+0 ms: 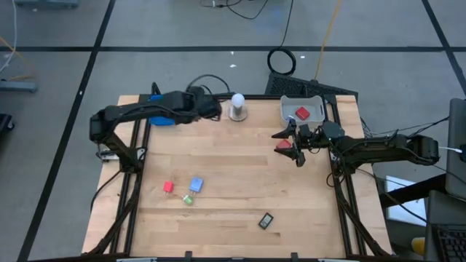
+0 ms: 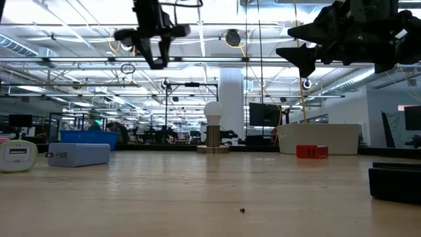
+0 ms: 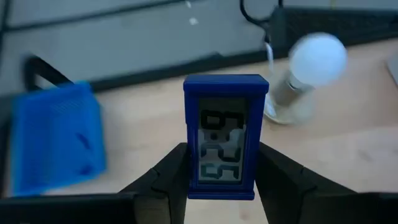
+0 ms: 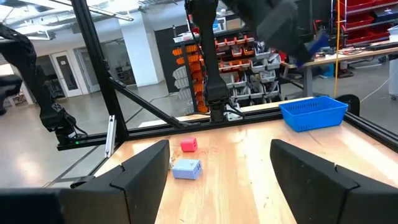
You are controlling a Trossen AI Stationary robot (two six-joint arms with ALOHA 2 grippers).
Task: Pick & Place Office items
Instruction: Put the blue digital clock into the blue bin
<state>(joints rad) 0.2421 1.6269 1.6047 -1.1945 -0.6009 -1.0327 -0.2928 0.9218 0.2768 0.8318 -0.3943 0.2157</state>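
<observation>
Gripping a small blue digital clock (image 3: 225, 137) upright between its fingers (image 3: 165, 180), the left pincer (image 1: 211, 108) hangs above the counter (image 1: 233, 167) with the blue tray (image 1: 162, 118) just behind it and the white bulb on its base (image 1: 238, 107) close ahead; the clock is pinched only low on its sides, so it could pivot or slip free, and a wide swing could knock the bulb over; below and well short of that pincer lie a red block (image 1: 168, 187), a light-blue block (image 1: 196, 185) and a green bit (image 1: 188, 199), with a dark piece (image 1: 266, 220) farther off; the right pincer (image 1: 297, 142) stands open and empty, I think, above another red block (image 1: 284, 145), beside the grey tray (image 1: 291, 104) already holding a red item (image 1: 302, 113); descending off-centre could nudge that block away.
</observation>
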